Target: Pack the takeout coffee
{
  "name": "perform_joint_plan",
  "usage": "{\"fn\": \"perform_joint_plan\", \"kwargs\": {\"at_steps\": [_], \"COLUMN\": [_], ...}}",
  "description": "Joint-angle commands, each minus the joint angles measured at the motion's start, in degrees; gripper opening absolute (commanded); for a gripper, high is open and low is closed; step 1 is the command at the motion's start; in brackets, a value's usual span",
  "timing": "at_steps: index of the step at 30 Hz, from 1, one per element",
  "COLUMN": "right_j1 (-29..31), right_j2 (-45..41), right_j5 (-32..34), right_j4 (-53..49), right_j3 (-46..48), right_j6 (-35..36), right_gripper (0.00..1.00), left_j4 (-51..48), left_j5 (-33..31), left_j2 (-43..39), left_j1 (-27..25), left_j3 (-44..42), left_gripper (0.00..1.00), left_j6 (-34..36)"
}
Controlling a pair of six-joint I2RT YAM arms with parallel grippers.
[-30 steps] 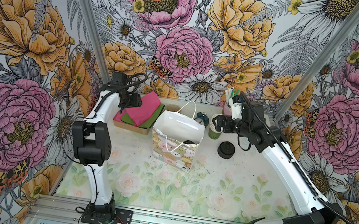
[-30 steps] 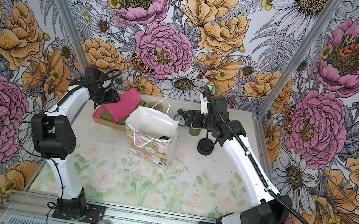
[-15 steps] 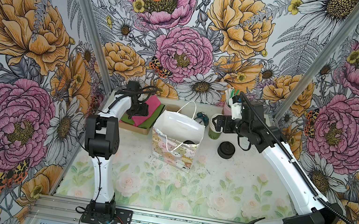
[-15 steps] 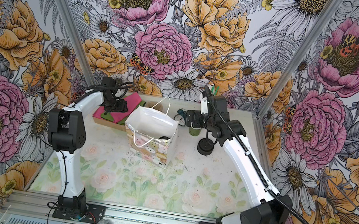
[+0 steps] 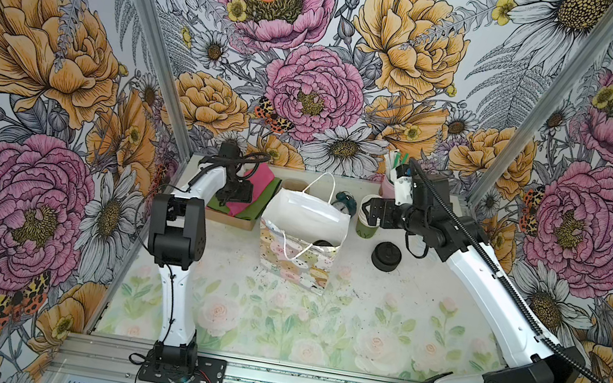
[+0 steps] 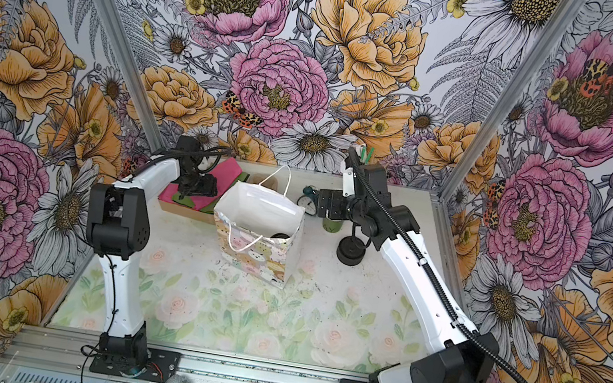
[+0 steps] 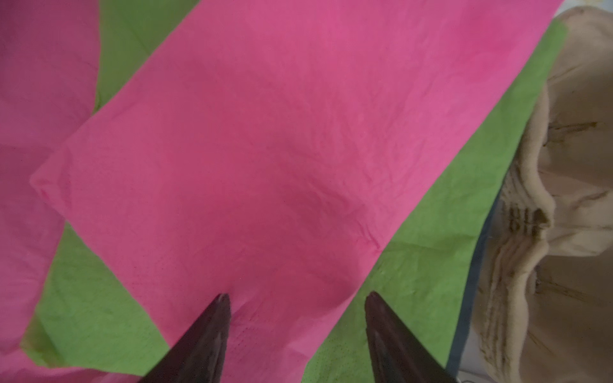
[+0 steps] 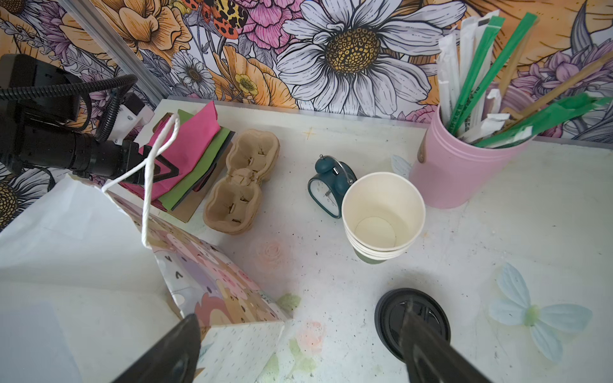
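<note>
A: Where to look for the takeout coffee (image 5: 323, 243)?

B: Down inside the gift bag (image 5: 297, 250), toward the back edge of the bench (image 5: 358, 327); can make out only a sliver of black lid.

A: And the state of the left gripper (image 7: 297, 295)?

B: Partly spread over the pink napkin (image 7: 265, 139) at the back left corner, gripping nothing; cannot tell about contact.

A: And of the right gripper (image 8: 300, 316)?

B: Spread wide, empty, poised by the stack of paper cups (image 8: 383, 215), near the pile of black lids (image 5: 385, 256).
</note>
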State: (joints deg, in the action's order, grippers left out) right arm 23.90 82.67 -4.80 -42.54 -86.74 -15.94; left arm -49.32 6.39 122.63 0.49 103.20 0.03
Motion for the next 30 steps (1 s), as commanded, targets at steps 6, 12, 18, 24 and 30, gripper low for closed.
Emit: {"fn": "perform_joint_plan", "kwargs": {"at_steps": [6,12,18,24,30], "right_j1": [-0.52,-0.47,-0.52,-0.61,-0.61], "right_j2": [-0.76,-1.33,-1.99,-2.60,-3.21], "right_j5": [-0.75,-0.57,-0.25,-0.17,-0.35], "right_j4": [1.14,1.12,1.13,1.15,1.15], "right_j3": [0.43,1.02,1.73,1.84,0.73], "right_j6": [0.45,0.54,0.58,0.92,1.94], "right_gripper": [0.95,0.95,0.95,0.95,0.95], "left_j4": [0.07,0.10,0.10,0.11,0.10], "left_j5": [-1.99,-2.34,-2.33,-1.89,-0.33], "left_j2": [1.36,1.99,1.97,0.74,-5.63], "left_j1": [-0.67,-0.93,-1.02,-1.02,-0.76], "left_j3": [-0.01,-0.17,0.05,0.76,2.38], "left_gripper": [0.59,0.45,0.19,0.00,0.00], "left_j6": [0.91,1.03,0.83,0.37,-0.46]}}
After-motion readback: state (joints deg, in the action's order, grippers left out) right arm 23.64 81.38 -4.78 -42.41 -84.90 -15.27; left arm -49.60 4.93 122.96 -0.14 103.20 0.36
